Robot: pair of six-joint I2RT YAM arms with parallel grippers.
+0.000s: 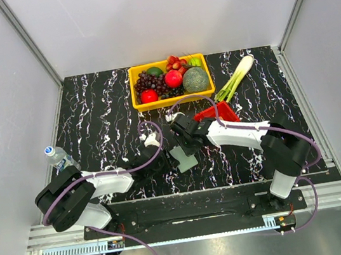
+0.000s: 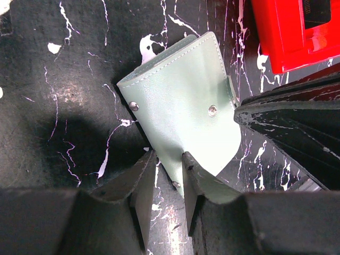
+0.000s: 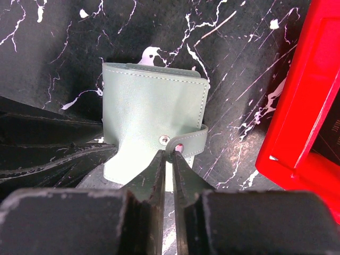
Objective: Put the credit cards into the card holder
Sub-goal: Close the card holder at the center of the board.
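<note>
Right wrist view: card holder on black marbled desk, frame centre; red basket at right edge. Right jaws nearly closed, pinching holder's snap strap at lower centre. Left wrist view: left jaws part open, holder's lower corner between them at bottom centre; whether they clamp it, cannot tell.

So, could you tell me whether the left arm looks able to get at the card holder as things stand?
Probably yes: the left fingers straddle the near corner of the card holder, with nothing else in the way. The right fingers, at its snap strap, leave that side free.
</note>
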